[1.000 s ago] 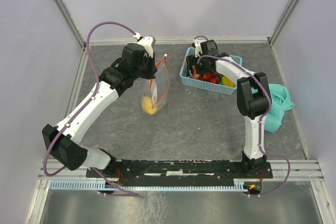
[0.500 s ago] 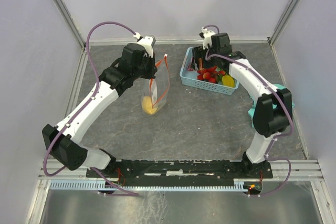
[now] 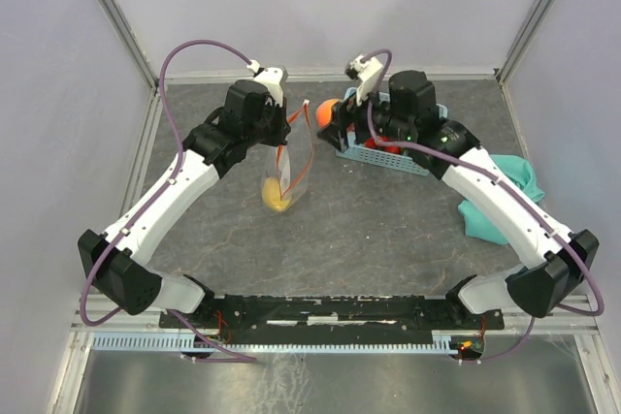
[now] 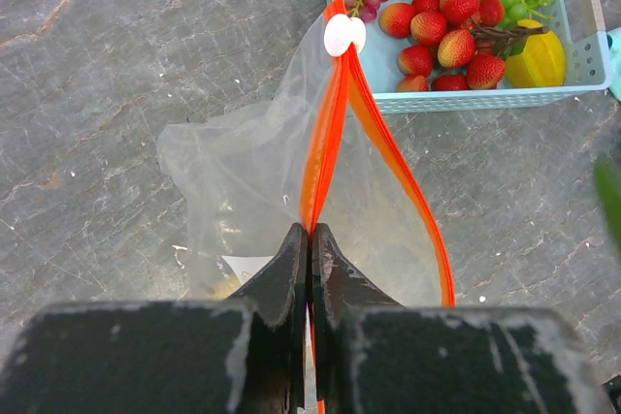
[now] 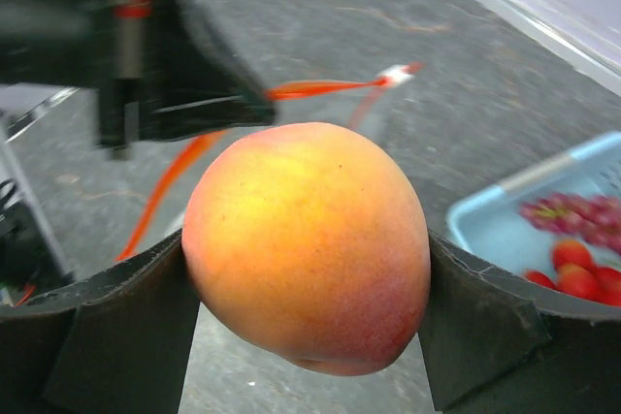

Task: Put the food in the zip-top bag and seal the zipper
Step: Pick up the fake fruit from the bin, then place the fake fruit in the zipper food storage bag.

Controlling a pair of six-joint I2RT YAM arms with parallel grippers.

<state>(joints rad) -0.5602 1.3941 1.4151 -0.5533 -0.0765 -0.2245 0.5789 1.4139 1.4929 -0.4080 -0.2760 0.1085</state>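
While the left claw (image 4: 309,239) pinched the zip-top bag (image 4: 233,172) by its zipper (image 4: 330,133) to hold the mouth open, the right claw (image 5: 306,288) gripped a peach (image 5: 306,230) beside it for loading.

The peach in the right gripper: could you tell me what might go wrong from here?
1. The peach looks wide against the narrow mouth of the zip-top bag, so it may catch on the zipper and fall outside.
2. The left gripper pinches the bag at one spot only; a push from the right gripper could tug it free.
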